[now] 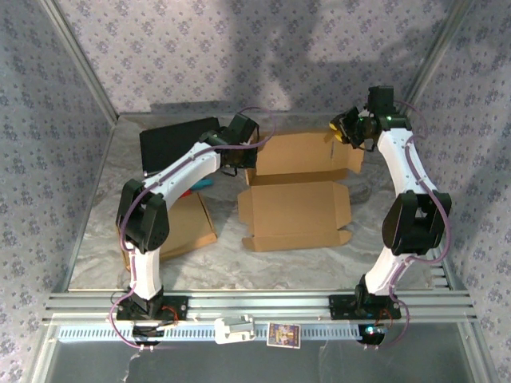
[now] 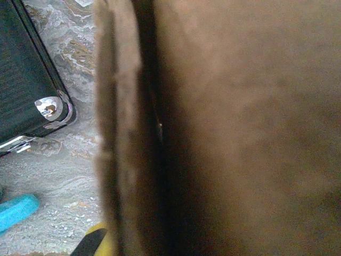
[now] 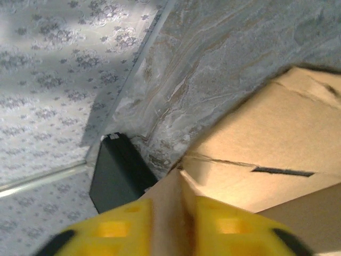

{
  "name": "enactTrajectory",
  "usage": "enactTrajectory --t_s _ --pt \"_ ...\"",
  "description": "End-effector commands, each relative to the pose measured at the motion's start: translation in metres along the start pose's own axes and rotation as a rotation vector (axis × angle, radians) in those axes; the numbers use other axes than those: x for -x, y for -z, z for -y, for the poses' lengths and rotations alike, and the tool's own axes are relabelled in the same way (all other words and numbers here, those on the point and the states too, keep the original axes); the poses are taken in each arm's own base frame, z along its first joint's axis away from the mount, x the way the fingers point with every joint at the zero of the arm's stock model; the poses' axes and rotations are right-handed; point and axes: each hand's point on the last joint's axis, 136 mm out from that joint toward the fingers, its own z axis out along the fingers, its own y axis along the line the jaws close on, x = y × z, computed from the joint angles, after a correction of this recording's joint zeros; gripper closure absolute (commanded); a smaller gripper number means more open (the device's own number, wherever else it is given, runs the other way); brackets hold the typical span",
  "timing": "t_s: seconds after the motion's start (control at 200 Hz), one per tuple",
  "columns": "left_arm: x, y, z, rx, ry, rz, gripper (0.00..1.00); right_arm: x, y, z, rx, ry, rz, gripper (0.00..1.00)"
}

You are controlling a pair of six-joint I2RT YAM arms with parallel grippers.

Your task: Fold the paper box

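The brown paper box [image 1: 295,207] lies unfolded mid-table, with its far panel [image 1: 307,153] tilted up. My left gripper [image 1: 237,162] is at that panel's left edge. In the left wrist view the cardboard [image 2: 240,133] runs straight through the jaws, beside one yellow fingertip [image 2: 95,241]; the gripper is shut on the cardboard. My right gripper [image 1: 343,128] is at the panel's right end. In the right wrist view its yellow fingers [image 3: 114,229] are open around a doubled flap [image 3: 178,202] of the box [image 3: 277,133].
A black case [image 1: 176,142] lies at the back left, just left of the left gripper. A second cardboard piece [image 1: 188,227] lies under the left arm, with a blue object [image 1: 200,185] beside it. Patterned walls close in the back and both sides. A small card [image 1: 283,335] sits on the front rail.
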Motion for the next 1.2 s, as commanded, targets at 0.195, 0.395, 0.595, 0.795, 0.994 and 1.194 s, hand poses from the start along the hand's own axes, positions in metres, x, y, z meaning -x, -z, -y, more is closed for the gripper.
enactTrajectory --t_s 0.195,0.395,0.595,0.795,0.994,1.194 --pt "0.016 0.013 0.008 -0.044 0.035 0.015 1.00 -0.007 0.077 0.023 -0.090 0.161 0.212 0.51" --pt "0.022 0.014 0.009 -0.055 0.034 0.016 1.00 -0.051 0.063 0.092 -0.187 0.184 0.158 0.46" --pt "0.029 0.015 0.012 -0.063 0.023 0.024 1.00 -0.047 0.037 0.117 -0.217 0.242 0.133 0.41" --pt "0.031 0.016 0.013 -0.068 0.020 0.025 1.00 -0.027 0.018 0.124 -0.253 0.261 0.126 0.41" --pt "0.030 0.017 0.014 -0.071 0.020 0.022 1.00 -0.012 0.011 0.105 -0.220 0.328 0.132 0.52" --pt "0.032 0.017 0.015 -0.073 0.019 0.026 1.00 -0.010 0.006 0.097 -0.197 0.347 0.123 0.56"
